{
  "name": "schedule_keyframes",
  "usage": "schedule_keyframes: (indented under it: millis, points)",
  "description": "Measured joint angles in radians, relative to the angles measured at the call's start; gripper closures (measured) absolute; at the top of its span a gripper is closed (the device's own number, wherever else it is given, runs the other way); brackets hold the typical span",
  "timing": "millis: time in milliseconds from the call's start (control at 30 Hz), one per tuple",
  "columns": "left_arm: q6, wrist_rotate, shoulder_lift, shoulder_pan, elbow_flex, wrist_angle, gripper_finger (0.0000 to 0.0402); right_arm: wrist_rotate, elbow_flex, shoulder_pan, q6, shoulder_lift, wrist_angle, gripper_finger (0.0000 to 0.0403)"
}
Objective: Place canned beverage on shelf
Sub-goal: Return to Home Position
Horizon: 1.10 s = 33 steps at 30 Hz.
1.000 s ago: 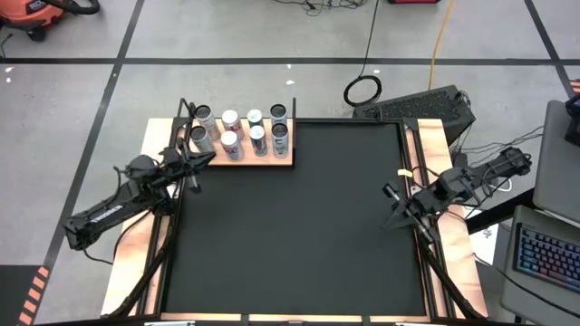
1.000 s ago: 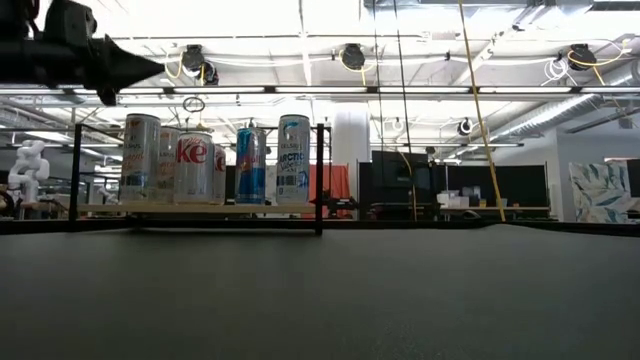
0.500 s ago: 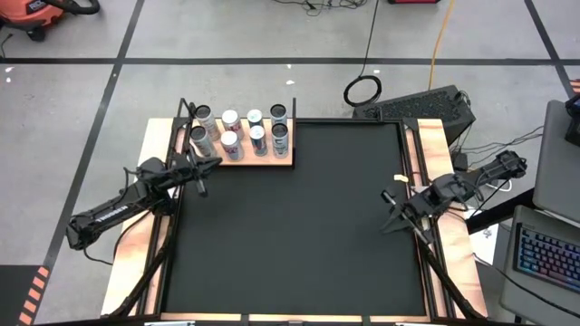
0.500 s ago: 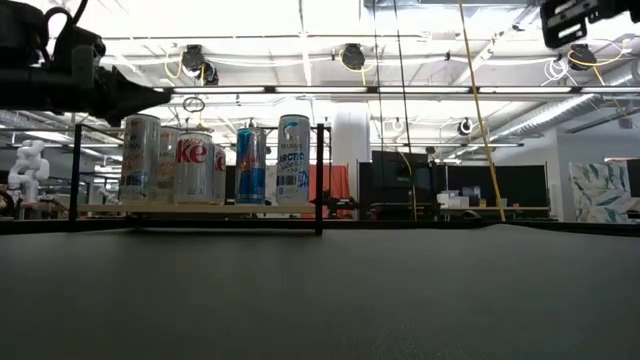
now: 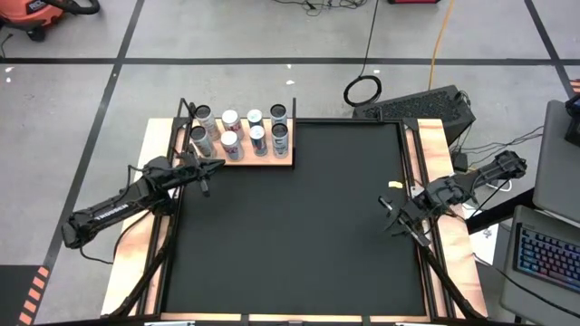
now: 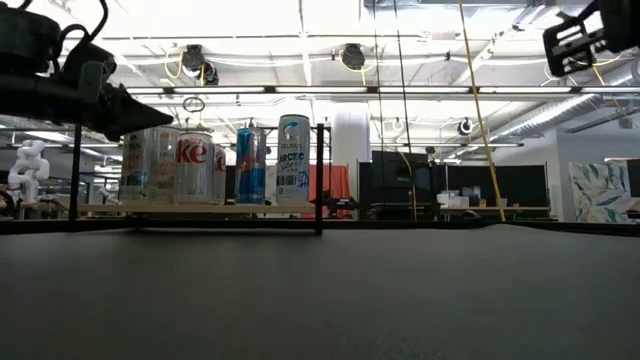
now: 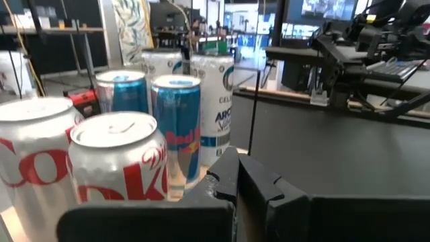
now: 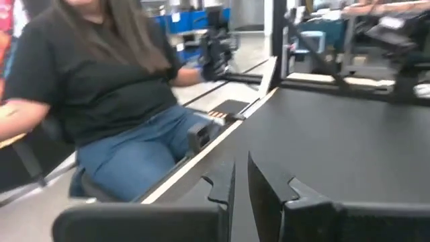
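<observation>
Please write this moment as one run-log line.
shelf: eight cans standing | left gripper: shut, empty, near shelf front | right gripper: shut, empty, far right

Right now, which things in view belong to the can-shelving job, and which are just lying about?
Job: shelf; eight cans standing on it; left gripper beside the shelf; right gripper, moving down at far right.
Lying about: black mat; keyboard; cable loop on the floor; person.
</observation>
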Motion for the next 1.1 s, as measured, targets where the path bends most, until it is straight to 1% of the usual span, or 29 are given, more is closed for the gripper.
schedule_keyframes:
  millis: [67,200,233,300,367,400,433,567,667,767,933,1100]
  points:
    - [0.0,-0.002,0.021,0.0,0.0,-0.001,0.0391,-0.048,-0.035,0.0,-0.007,-0.002,0.037,0.0378]
    - [0.0,-0.005,0.07,0.0,0.0,-0.001,0.0391,-0.224,-0.125,0.0,-0.075,-0.014,0.153,0.0378]
    - [0.0,-0.005,0.081,0.0,0.0,-0.001,0.0391,-0.254,-0.151,0.0,-0.089,-0.017,0.176,0.0378]
    - [0.0,-0.006,0.104,0.0,0.0,0.0,0.0391,-0.268,-0.195,0.0,-0.099,-0.025,0.212,0.0378]
    - [0.0,-0.01,0.124,0.0,0.0,-0.002,0.0391,-0.223,-0.231,0.0,-0.096,-0.031,0.237,0.0378]
    - [0.0,-0.011,0.133,0.0,0.0,0.0,0.0391,-0.179,-0.247,0.0,-0.1,-0.031,0.272,0.0378]
    - [0.0,-0.013,0.141,0.0,0.0,-0.002,0.0391,-0.128,-0.251,0.0,-0.109,-0.032,0.27,0.0378]
    - [0.003,-0.04,0.16,0.0,-0.001,-0.003,0.0391,0.1,-0.252,-0.001,-0.177,-0.024,0.208,0.0378]
    - [0.002,-0.07,0.168,0.0,-0.001,-0.007,0.0391,0.206,-0.253,-0.001,-0.2,-0.027,0.144,0.0378]
    - [0.0,-0.091,0.172,0.0,-0.001,-0.017,0.0391,0.212,-0.253,-0.001,-0.171,-0.027,0.108,0.0378]
    - [-0.001,-0.092,0.175,0.0,-0.001,-0.015,0.0391,0.213,-0.254,-0.001,-0.152,-0.027,0.146,0.0378]
    - [0.0,-0.092,0.175,0.0,-0.001,-0.015,0.0391,0.212,-0.255,-0.001,-0.151,-0.027,0.149,0.0378]
